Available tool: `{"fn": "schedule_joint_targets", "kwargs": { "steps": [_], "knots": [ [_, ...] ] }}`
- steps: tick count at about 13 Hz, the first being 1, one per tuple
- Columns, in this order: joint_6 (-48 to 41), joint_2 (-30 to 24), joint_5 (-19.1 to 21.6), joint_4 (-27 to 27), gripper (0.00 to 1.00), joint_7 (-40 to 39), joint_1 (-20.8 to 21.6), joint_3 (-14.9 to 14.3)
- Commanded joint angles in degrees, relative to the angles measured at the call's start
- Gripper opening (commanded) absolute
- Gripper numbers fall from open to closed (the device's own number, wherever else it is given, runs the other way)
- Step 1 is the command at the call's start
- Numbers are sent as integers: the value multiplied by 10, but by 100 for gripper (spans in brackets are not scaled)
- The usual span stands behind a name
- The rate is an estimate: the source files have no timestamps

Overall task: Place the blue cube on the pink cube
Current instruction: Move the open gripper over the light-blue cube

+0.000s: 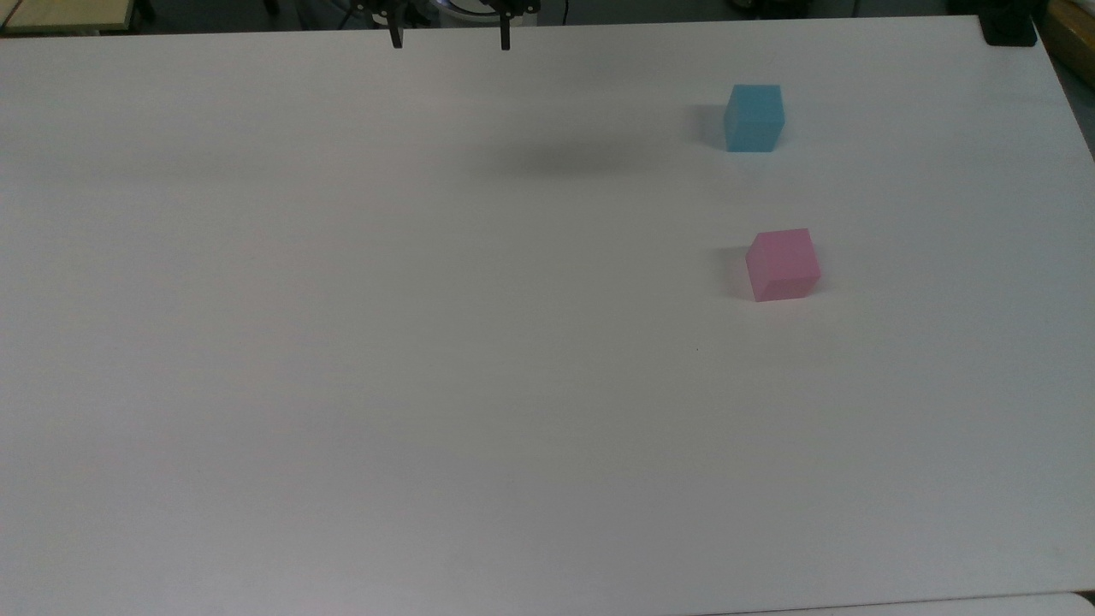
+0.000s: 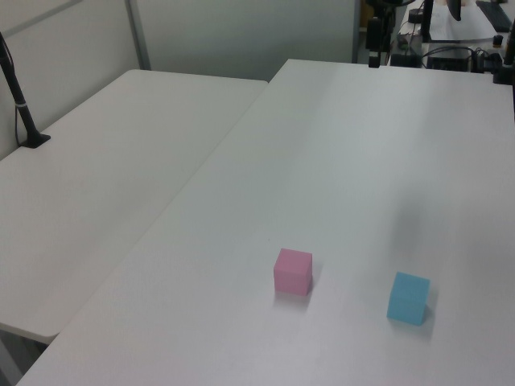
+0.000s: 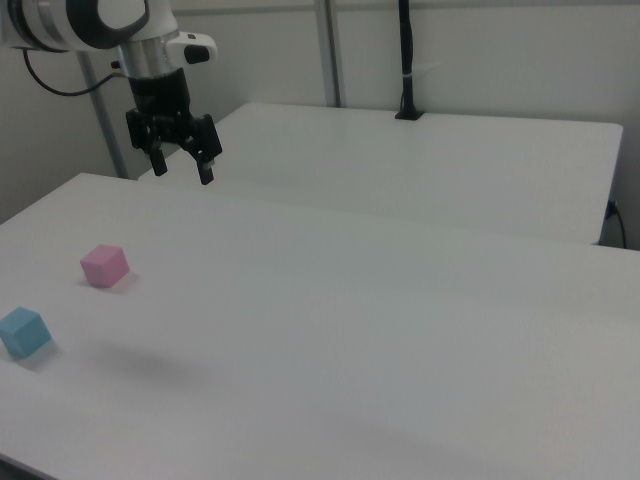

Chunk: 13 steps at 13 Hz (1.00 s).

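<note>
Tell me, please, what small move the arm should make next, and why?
Probably carry the tool across and down toward the blue cube. It hangs open and empty high above the table, while the blue cube sits untouched, apart from the pink cube.

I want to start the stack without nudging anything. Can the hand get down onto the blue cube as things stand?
Probably yes. The hand hangs open and high above the table; the blue cube stands alone, apart from the pink cube, with nothing between.
</note>
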Motion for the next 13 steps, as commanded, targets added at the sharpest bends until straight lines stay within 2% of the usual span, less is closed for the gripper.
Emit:
{"fn": "schedule_joint_targets", "kwargs": {
  "steps": [1, 2, 5, 10, 13],
  "knots": [
    [0, -1, 8, 1, 100, 0, 10, 3],
    [0, -1, 10, 2, 100, 4, 19, 5],
    [1, -5, 10, 3, 100, 96, 87, 5],
    [0, -8, 10, -1, 100, 236, 241, 5],
    [2, -39, 10, -50, 100, 266, 325, 5]
  ]
}}
